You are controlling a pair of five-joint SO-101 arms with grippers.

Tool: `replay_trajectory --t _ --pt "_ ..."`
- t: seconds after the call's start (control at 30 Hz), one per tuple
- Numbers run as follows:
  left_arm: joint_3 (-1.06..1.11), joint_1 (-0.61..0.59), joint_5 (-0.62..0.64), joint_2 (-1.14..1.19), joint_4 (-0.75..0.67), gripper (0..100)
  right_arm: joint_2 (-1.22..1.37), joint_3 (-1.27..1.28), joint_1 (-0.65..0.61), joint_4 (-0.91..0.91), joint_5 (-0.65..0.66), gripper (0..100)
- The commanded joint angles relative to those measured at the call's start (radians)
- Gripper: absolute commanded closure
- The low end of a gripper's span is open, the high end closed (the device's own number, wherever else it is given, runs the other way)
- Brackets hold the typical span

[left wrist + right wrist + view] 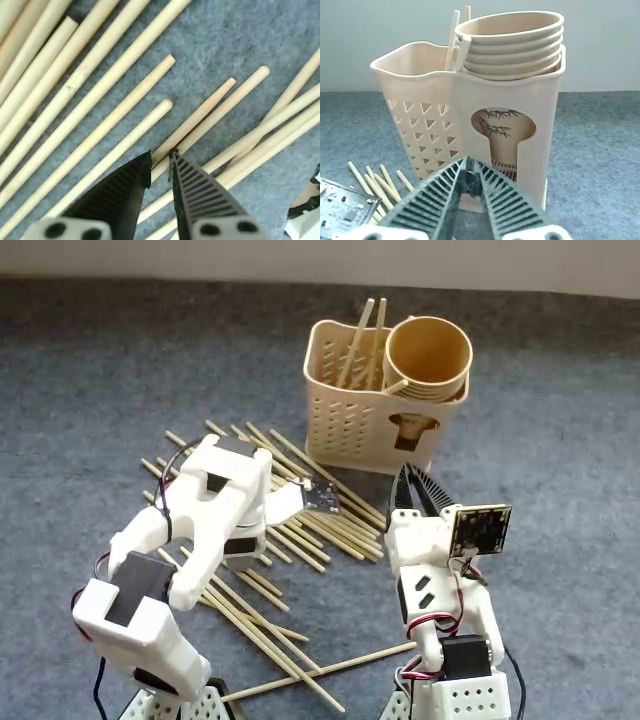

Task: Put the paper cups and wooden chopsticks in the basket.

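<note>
Paper cups: the paper cups (428, 355) stand nested as one stack in the right compartment of the basket (350, 430), rims above its wall. By these views that half of the task looks done.
Chopsticks stowed: a few wooden chopsticks (358, 335) lean upright in the left compartment, tips sticking out past the rim, kept from sliding by the wall and the cup stack.
Chopsticks left: many loose chopsticks (330, 525) lie flat and fanned across the grey counter (560, 490) in front of the basket, some crossing others.
Left gripper: the left gripper (161, 157) points down into the pile, its jaws narrowly spread with the tips either side of one chopstick (202, 114). The gap is a little wider than the stick, so I judge it lined up for a pinch, not clamped yet.
Why this stick: it lies with bare counter on one side, which gives the jaws room, though a second stick runs just beside it and could be caught too.
Right gripper: the right gripper (470, 165) has its jaws pressed together on nothing and hangs near the basket front, facing the keyhole opening, well clear of the left arm's work.
Step in hand: picking up another chopstick.
</note>
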Motion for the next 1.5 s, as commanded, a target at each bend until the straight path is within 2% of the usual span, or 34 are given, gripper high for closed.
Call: replay_trajectory --t 0.0,0.13,0.27,0.4,0.63,0.83,1.07,1.2,1.37,1.47 --pt "0.024 -0.012 -0.009 0.018 0.02 91 -0.018 0.124 0.005 0.002 0.0 99.2" --pt "0.048 0.008 -0.009 0.018 0.02 91 -0.018 0.124 0.005 0.002 0.038 99.2" --pt "0.082 0.021 -0.014 -0.018 0.02 96 -0.018 0.124 0.005 0.002 0.046 99.2" --pt "0.157 0.024 -0.077 -0.101 0.012 96 -0.018 0.124 0.005 0.002 0.046 99.2" --pt "0.205 0.03 -0.071 -0.157 -0.025 95 -0.018 0.124 0.004 0.002 0.046 99.2" --pt "0.196 0.03 0.043 -0.142 -0.107 87 -0.018 0.124 0.004 0.002 0.046 99.2" --pt "0.174 0.024 0.048 -0.142 -0.146 88 -0.018 0.124 0.004 0.002 0.048 99.2" --pt "0.133 0.031 0.048 -0.143 -0.117 92 -0.018 0.124 0.004 0.002 0.048 99.2" --pt "0.022 0.024 0.048 -0.143 0.006 93 -0.018 0.124 0.004 0.002 0.048 99.2" --pt "-0.008 0.025 0.048 -0.143 0.02 93 -0.018 0.124 0.004 0.002 0.048 99.2"
